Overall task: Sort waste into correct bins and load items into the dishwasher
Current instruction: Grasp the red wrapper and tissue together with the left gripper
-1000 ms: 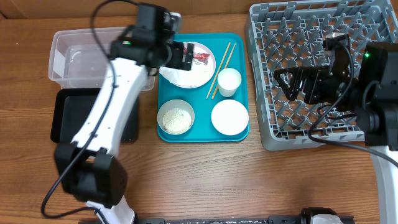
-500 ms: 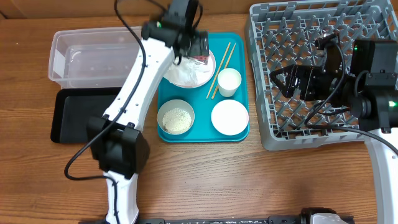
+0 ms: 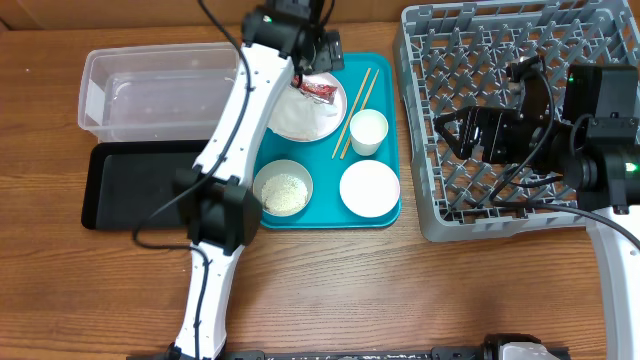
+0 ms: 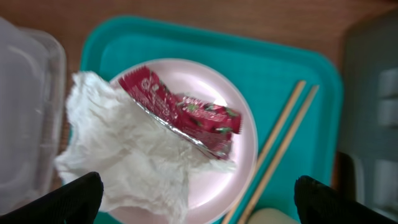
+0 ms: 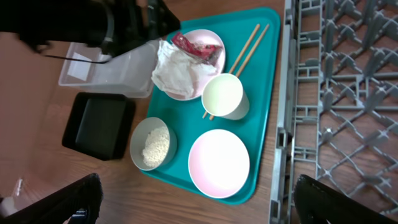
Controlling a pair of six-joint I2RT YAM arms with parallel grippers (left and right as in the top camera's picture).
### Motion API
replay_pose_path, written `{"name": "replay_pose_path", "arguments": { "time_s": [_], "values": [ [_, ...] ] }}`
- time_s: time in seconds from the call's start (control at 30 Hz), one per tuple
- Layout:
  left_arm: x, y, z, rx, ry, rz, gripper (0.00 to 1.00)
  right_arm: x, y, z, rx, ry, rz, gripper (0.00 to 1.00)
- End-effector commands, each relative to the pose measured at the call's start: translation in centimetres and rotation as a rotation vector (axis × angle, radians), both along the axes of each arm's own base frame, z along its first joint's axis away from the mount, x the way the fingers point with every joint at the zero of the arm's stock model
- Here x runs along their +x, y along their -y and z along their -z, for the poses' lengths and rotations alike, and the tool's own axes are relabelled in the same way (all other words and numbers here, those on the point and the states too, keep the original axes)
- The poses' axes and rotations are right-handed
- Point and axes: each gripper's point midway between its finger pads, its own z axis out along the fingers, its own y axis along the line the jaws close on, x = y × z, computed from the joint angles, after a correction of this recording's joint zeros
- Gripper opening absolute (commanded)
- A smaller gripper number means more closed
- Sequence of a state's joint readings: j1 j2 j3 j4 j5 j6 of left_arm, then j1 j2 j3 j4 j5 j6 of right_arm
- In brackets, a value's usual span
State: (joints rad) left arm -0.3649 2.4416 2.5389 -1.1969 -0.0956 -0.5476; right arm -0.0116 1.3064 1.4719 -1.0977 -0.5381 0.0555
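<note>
While the left gripper (image 4: 199, 196) hangs over the far end of the rectangular teal plastic serving tray (image 3: 325, 215), its fingers are spread wide and hold nothing. Directly under it lies the small crinkled red wrapper (image 4: 180, 112). The wrapper rests on the round white-pink plate (image 4: 245, 149), partly on the crumpled white paper napkin (image 4: 130, 155). In the left wrist view its long axis slants from upper left to lower right. One end points toward the clear rectangular plastic tub (image 4: 25, 112), the other toward the pair of thin wooden chopsticks (image 4: 280, 149). The napkin spills over the plate's rim on the tub side.

Seen from overhead, the chopsticks lie side by side on the tray just right of the plate. Their long axis leans from lower left to upper right, and the near ends touch or nearly touch the small white cup (image 3: 368, 131). Nearer the robot sit a small white bowl of loose white rice grains (image 3: 283, 188) and an empty small white bowl (image 3: 369, 188). The shallow black rectangular tray (image 3: 140, 185) lies against the tub's near side.

The right gripper (image 5: 199, 196) hovers above the left part of the large square grey plastic dish rack (image 3: 500, 40). It is opened wide and empty.
</note>
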Motion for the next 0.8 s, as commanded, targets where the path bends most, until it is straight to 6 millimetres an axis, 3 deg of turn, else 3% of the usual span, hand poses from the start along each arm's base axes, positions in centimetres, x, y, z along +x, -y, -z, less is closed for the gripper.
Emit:
{"name": "replay_pose_path", "arguments": {
  "time_s": [0.0,0.17,0.4,0.77],
  "values": [
    [0.4,-0.6,3.2,-0.015,-0.052,-0.121,1.00,0.1,0.6,-0.6,-0.038,0.018,0.024,1.00],
    [0.4,-0.7,7.1,-0.005,-0.113,-0.161,1.00,-0.3,0.6,-0.3,-0.041,-0.003,0.026,1.00],
    [0.0,-0.8,10.9,0.012,-0.183,-0.169,1.00,-0.4,0.6,-0.2,-0.041,-0.010,0.025,1.00],
    [-0.2,-0.9,11.6,0.006,-0.207,-0.138,0.99,-0.4,0.7,0.0,-0.047,-0.016,0.030,1.00]
  ]
}}
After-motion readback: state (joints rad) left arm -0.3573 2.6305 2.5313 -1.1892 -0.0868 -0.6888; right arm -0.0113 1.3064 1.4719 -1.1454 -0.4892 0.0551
